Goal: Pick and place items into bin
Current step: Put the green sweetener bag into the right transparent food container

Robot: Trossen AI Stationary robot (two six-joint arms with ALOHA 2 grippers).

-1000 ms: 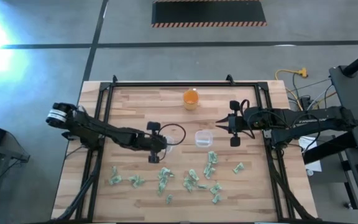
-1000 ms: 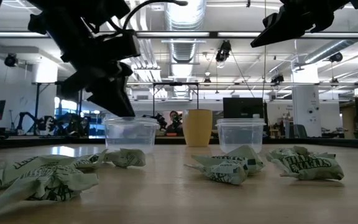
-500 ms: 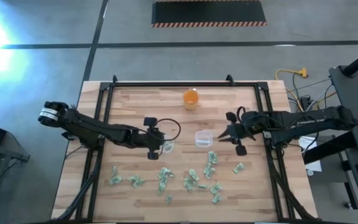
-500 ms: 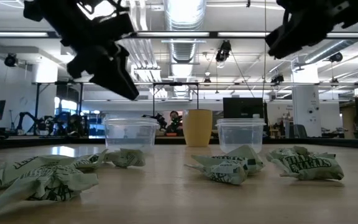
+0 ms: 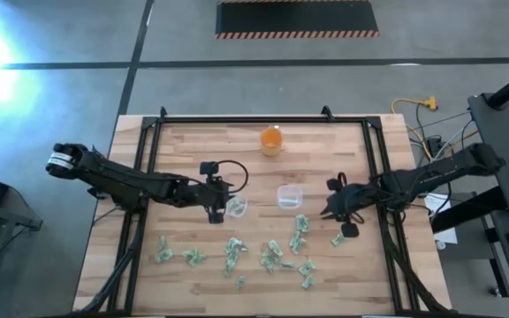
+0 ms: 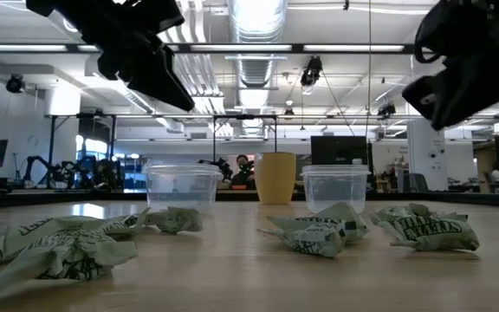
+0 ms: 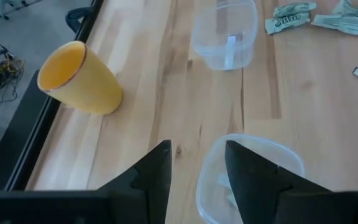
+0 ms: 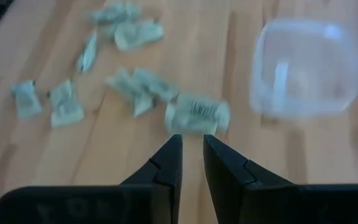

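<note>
Pale wooden planks make up your worktop (image 5: 184, 150), framed by a dark metal rail, with a grey floor around it.

Look first at the items (image 5: 272, 256): small crumpled pieces of pale green and whitish printed paper, wrinkled and flattened, scattered across the near part of the worktop, on the near side of the two tubs. One more such piece seems to lie inside the left tub (image 7: 250, 177), though you can only half see it through the plastic.

That left tub is clear, thin-walled and rounded-square; its twin, the right tub (image 5: 289, 195), stands just beside it toward the right arm. Farther back from the tubs stands an orange cup (image 5: 271, 140), smooth, tapered and upright.

Your left arm stretches low across the worktop from the left edge, and its left claw (image 5: 213, 204) hangs well above the left tub, fingers apart and holding nothing.

Your right arm reaches in from the right edge, bent downward, with the right claw (image 5: 344, 221) above the items nearest the right tub. Its fingers stand only slightly apart, nothing between them.
</note>
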